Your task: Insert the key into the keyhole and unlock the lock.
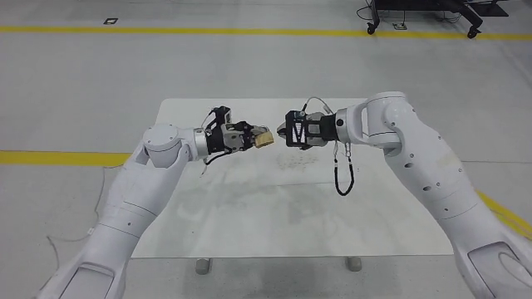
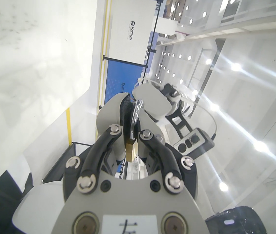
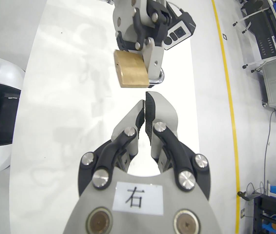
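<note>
Both arms raised, forearms about level, each pointing at the other. My left arm (image 1: pixel 133 191) comes in from my left with the elbow bent. My left hand (image 1: pixel 249 137) is clamped on the padlock (image 1: pixel 263 139) at its shackle end, and the brass body juts out sideways from the fingers. My right arm (image 1: pixel 416 158) comes in from my right with the wrist in line with the forearm. My right hand (image 1: pixel 291 129) has its fingers pressed together on the thin key (image 3: pixel 144 104). The hands face tip to tip, near each other and not touching.
</note>
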Controlling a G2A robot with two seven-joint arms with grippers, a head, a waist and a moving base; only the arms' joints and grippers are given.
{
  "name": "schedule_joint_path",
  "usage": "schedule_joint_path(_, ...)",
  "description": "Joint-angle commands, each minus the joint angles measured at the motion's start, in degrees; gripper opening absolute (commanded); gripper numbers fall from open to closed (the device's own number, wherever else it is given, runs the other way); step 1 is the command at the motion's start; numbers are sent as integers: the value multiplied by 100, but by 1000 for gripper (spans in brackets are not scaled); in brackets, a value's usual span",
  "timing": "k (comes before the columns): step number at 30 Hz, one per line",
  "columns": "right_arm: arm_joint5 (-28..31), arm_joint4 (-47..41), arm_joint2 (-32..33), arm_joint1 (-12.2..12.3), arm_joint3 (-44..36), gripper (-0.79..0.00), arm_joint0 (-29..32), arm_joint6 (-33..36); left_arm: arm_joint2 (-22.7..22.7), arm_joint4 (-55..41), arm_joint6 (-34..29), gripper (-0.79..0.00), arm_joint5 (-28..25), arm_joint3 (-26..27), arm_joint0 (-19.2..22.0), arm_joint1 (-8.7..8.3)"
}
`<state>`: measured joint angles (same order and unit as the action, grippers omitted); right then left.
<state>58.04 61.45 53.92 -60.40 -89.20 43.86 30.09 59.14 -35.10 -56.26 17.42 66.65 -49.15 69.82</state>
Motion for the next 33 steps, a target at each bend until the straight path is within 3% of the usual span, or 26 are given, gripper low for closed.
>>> schedule_joint_path(1,-4,18,97,29,-96,-785,23,-66,-47,-156,131,-785,338,-146,17,28)
schedule_joint_path(7,-4,-14,159,178,-663,-785,176,-438,-124,-964,4,-785,1092,-628,112,130)
schedule_joint_path(12,-4,188,-352,224,-720,-785,69,-811,-241,-1235,-120,-785,1377,-917,243,196)
schedule_joint_path(21,-4,764,-865,258,-509,-785,-303,-1279,-370,-1465,-191,-785,1534,-1197,382,275)
schedule_joint_path(33,-4,1147,-1053,250,-317,-785,-535,-1406,-529,-1528,-363,-785,1624,-1398,478,337)
